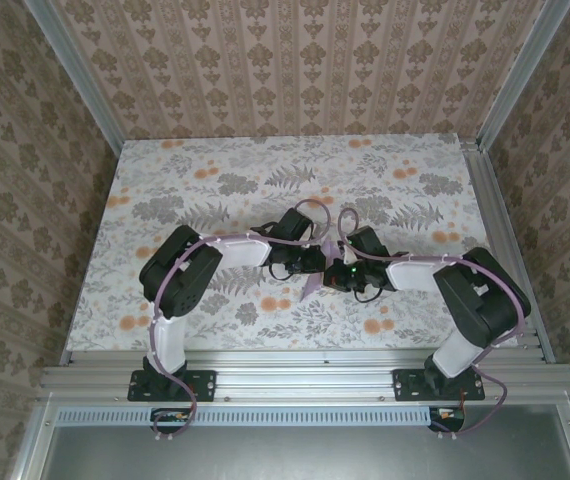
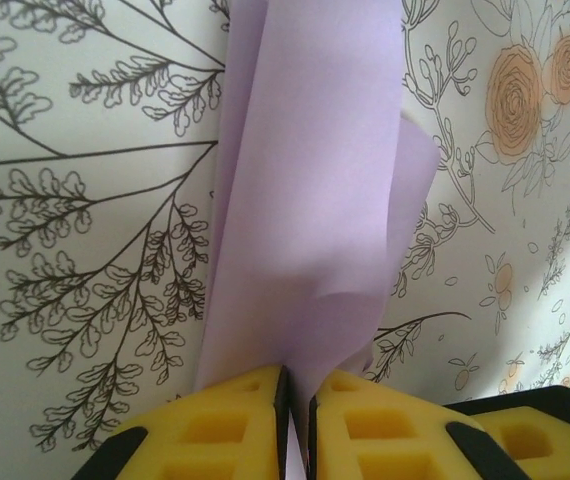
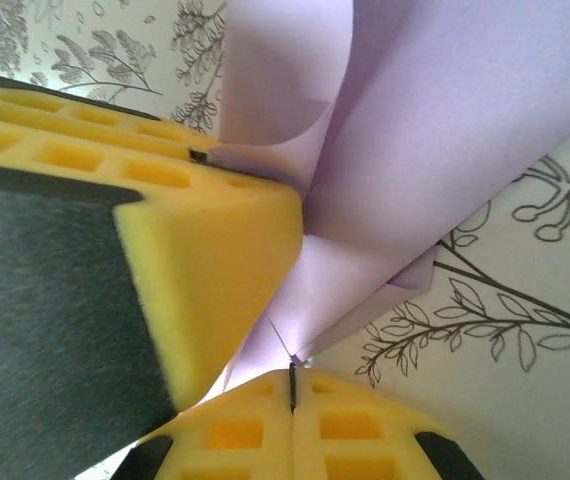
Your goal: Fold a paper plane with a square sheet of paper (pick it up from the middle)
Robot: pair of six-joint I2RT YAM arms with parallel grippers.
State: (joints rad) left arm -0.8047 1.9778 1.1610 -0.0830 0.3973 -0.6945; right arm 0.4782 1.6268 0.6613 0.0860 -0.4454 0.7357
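From above, a partly folded sheet of thin pale lilac paper [image 1: 311,284] is seen between the two wrists, over the middle of the floral-patterned worktop [image 1: 215,180]. In the left wrist view, the jaws of the left gripper [image 2: 297,400] are slightly open around the sheet's near edge. In the right wrist view, the jaws of the right gripper [image 3: 292,385] are closed, and a corner appears to be pinched. The sheet is judged light, limp and easily creased, so it is best held near a fold. The left gripper's yellow finger crowds the space.
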